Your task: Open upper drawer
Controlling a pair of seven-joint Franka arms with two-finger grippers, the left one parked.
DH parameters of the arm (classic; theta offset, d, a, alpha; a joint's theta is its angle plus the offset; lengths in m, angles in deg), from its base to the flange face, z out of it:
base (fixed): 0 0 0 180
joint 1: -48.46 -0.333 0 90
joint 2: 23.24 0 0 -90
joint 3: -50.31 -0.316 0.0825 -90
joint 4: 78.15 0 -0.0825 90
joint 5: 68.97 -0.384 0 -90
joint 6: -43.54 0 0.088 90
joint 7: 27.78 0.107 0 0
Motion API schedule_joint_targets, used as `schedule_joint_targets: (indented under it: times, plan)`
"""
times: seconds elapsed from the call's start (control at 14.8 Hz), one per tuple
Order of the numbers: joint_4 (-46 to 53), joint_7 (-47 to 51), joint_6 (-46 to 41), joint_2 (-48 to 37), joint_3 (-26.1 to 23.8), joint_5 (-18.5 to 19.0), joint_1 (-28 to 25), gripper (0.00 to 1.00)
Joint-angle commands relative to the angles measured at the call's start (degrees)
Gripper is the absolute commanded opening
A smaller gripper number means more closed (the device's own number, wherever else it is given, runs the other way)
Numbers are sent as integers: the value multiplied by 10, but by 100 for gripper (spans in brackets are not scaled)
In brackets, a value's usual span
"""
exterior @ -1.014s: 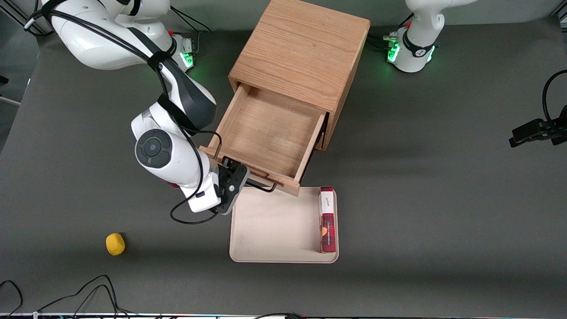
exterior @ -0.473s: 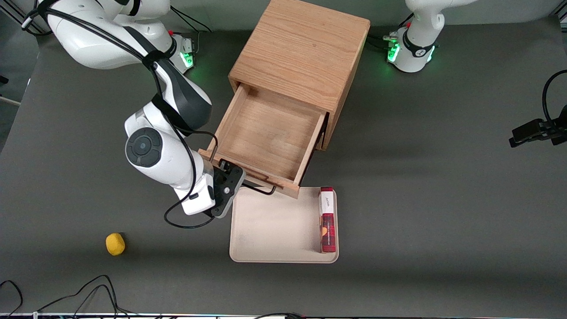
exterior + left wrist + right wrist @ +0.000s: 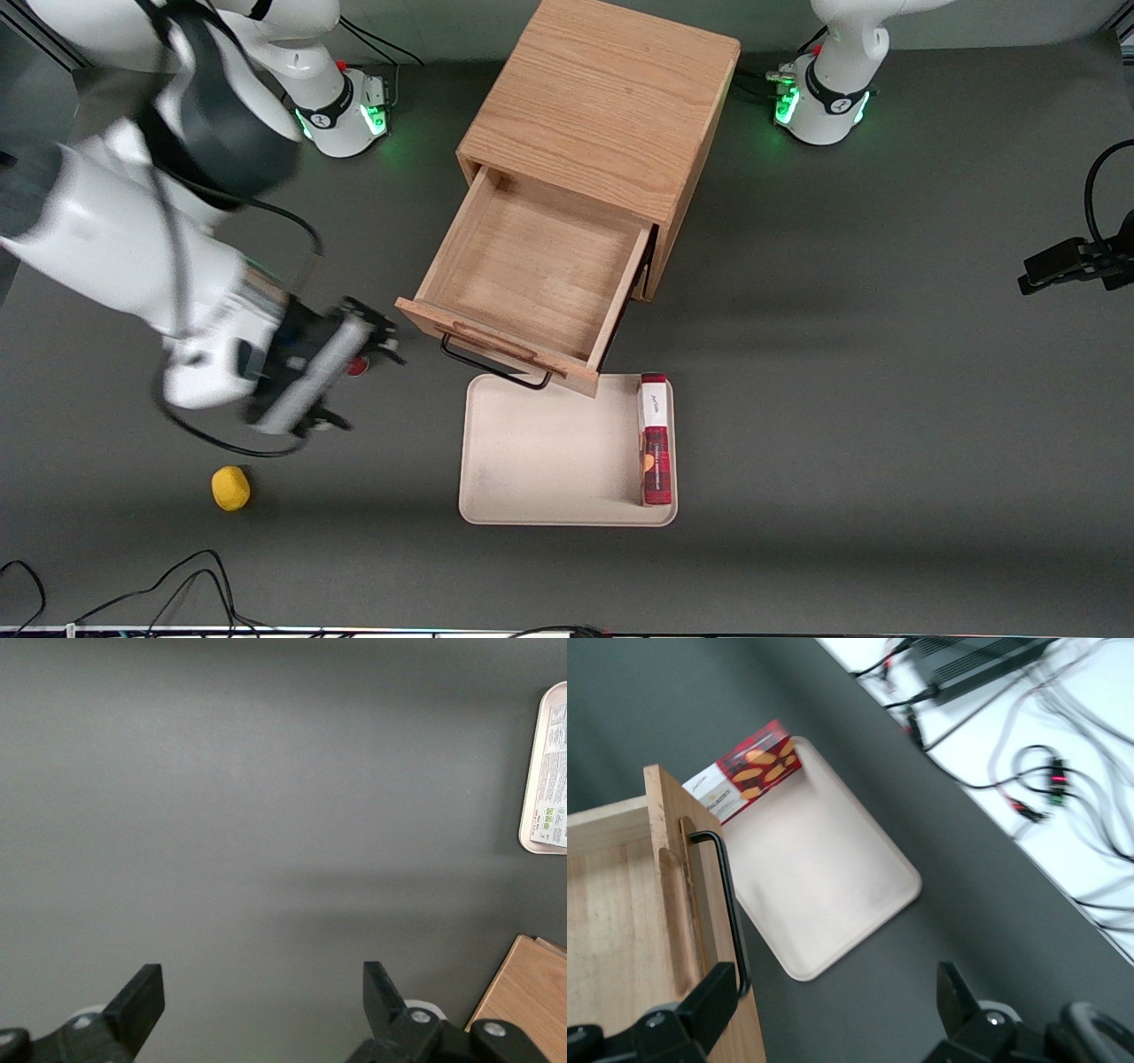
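The upper drawer (image 3: 532,275) of the light oak cabinet (image 3: 602,106) stands pulled far out, its plain wooden box showing and nothing in it. Its black wire handle (image 3: 496,365) faces the front camera, just above the edge of a beige tray. My gripper (image 3: 376,341) is off the handle, above the table toward the working arm's end, with its fingers open and nothing between them. In the right wrist view the gripper (image 3: 834,988) is open beside the drawer front (image 3: 664,904) and the handle (image 3: 726,904). The lower drawer is hidden under the upper one.
A beige tray (image 3: 540,461) lies on the table in front of the drawer, with a red snack box (image 3: 654,439) along one edge. A small yellow object (image 3: 230,487) lies nearer the front camera than my gripper. Cables (image 3: 133,585) run along the table's front edge.
My gripper has let go of the drawer handle and swung away fast toward the working arm's end of the table. The drawer has stayed open.
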Motion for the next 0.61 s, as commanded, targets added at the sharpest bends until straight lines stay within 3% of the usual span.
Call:
schedule_joint_targets:
  times: [0.0, 0.14, 0.34, 0.54]
  plan:
    - [-120, 22, -5, -124, 49, -45, 17, 100]
    - [-141, 67, -51, -165, 72, -51, 31, 100]
    - [-156, 246, -123, -202, 90, -50, 45, 100]
    - [-206, 270, -174, -240, 98, -8, 59, 100]
